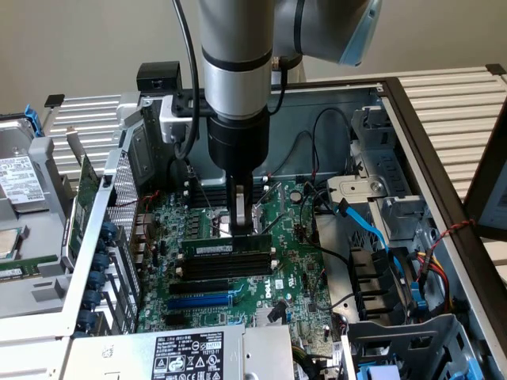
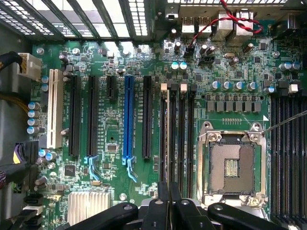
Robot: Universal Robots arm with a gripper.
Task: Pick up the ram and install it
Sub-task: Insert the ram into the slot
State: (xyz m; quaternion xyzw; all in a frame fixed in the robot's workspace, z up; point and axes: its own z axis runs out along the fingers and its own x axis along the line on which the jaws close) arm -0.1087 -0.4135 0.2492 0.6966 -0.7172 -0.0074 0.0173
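Observation:
The ram [image 1: 210, 248], a long green stick with a white label, stands on edge along a black memory slot [image 1: 230, 265] beside the CPU socket [image 1: 224, 215] of the motherboard. My gripper [image 1: 244, 229] comes straight down from above and is shut on the ram's upper edge, toward the end at the exterior view's right. In the wrist view the ram [image 2: 166, 143] runs as a thin edge-on line out from between the black fingers [image 2: 158, 211] of the gripper [image 2: 166, 194], in line with the slot that has a white clip [image 2: 164, 87] at its far end.
More black memory slots [image 2: 184, 134] lie alongside, and the open CPU socket [image 2: 232, 165] is close by. A blue slot [image 2: 128, 120] and black expansion slots sit further off. Blue cables [image 1: 372, 229] and the drive cage crowd the exterior view's right; a power supply [image 1: 186, 356] lies at the front.

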